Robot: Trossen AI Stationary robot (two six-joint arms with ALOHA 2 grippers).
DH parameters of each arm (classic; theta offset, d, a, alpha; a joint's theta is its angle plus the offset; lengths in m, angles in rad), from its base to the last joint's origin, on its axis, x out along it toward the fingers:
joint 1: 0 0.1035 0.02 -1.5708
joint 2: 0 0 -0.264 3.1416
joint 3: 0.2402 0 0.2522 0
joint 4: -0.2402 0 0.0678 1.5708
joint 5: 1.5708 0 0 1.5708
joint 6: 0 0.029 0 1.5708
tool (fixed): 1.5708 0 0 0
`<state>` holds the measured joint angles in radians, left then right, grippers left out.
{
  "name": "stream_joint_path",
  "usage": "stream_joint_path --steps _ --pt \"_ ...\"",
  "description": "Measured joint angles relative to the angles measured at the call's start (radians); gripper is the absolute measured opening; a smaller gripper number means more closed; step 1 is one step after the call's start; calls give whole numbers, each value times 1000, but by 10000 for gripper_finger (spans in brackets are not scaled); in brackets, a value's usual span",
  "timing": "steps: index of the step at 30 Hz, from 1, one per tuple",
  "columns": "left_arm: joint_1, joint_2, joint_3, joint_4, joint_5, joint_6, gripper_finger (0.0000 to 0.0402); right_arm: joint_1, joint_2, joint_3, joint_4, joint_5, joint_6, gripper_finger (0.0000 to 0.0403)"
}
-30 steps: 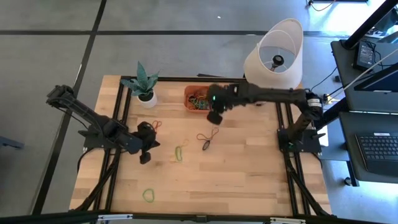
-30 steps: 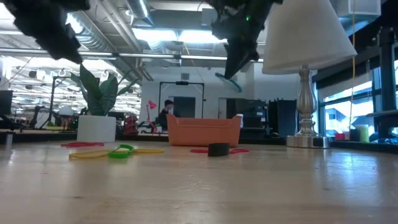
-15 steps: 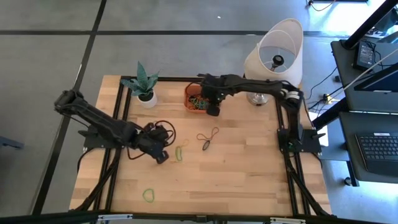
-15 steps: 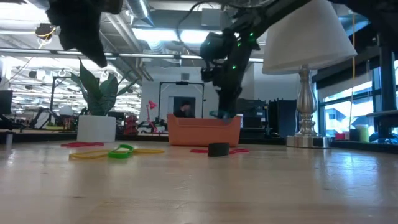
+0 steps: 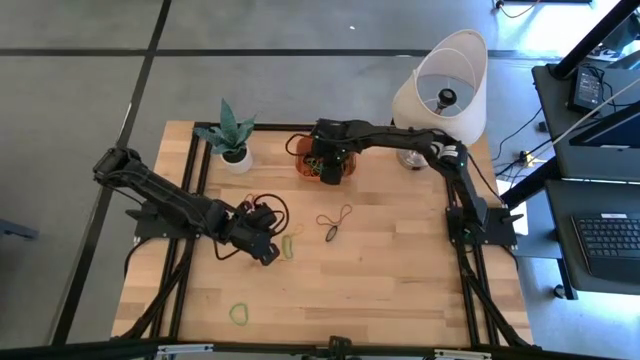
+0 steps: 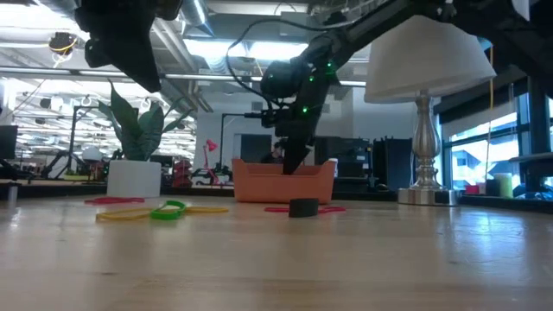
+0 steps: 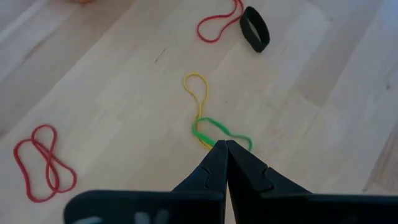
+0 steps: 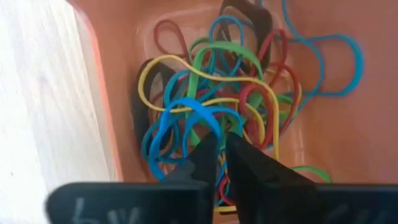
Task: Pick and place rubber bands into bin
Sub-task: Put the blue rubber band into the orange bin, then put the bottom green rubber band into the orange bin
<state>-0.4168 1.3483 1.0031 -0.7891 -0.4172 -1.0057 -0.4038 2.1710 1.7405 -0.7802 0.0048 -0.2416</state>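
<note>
The orange bin (image 5: 301, 152) stands at the far middle of the table, next to a white plant pot, and holds a tangle of several rubber bands (image 8: 242, 93). My right gripper (image 8: 222, 142) points down into it, its fingers a little apart, right at a blue band (image 8: 186, 112). Over the table's left half my left gripper (image 7: 225, 144) hangs shut, above a green band (image 7: 219, 128) that lies twisted with a yellow band (image 7: 196, 92). A red band (image 7: 217, 25) and a black band (image 7: 255, 28) lie flat farther right. My right gripper comes into the bin from above, slanting. Its fingertips (image 8: 208, 144) stand at the blue band's loop (image 8: 198, 111), which lies on the pile. Whether they touch it I cannot tell.
A white plant pot (image 5: 236, 156) stands left of the bin and a lamp (image 5: 440, 85) right of it. Another red band (image 7: 43, 165) lies near my left gripper. One green band (image 5: 240, 314) lies toward the near edge. The near right of the table is bare wood.
My right gripper has gone toward the far edge and down into the bin; the blue band that hung below it now lies on the pile. My left gripper has moved toward the table's right, to above the green and yellow bands.
</note>
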Motion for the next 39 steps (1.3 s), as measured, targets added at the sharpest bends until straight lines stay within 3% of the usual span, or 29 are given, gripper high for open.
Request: stream_joint_path --steps 10,14,20,28,31,34,39 --pt "0 0 0 -8 30 50 1 -39 -49 0 -42 1 78 126" --pt "0 -1 0 -73 105 98 2 -44 -93 0 -137 -2 139 139" --pt "-45 -6 0 -189 207 64 3 11 -189 -2 -222 5 299 108" --pt "-296 -6 0 -215 73 -102 2 204 -308 -30 -250 106 434 31" --pt "-374 -6 0 -215 58 -165 3 283 -362 -102 -236 106 509 6" --pt "-437 -6 0 -209 57 -184 1 370 -439 -201 -195 107 610 11" --pt "-499 -6 0 -157 70 -89 4 540 -577 -395 -69 135 846 5"
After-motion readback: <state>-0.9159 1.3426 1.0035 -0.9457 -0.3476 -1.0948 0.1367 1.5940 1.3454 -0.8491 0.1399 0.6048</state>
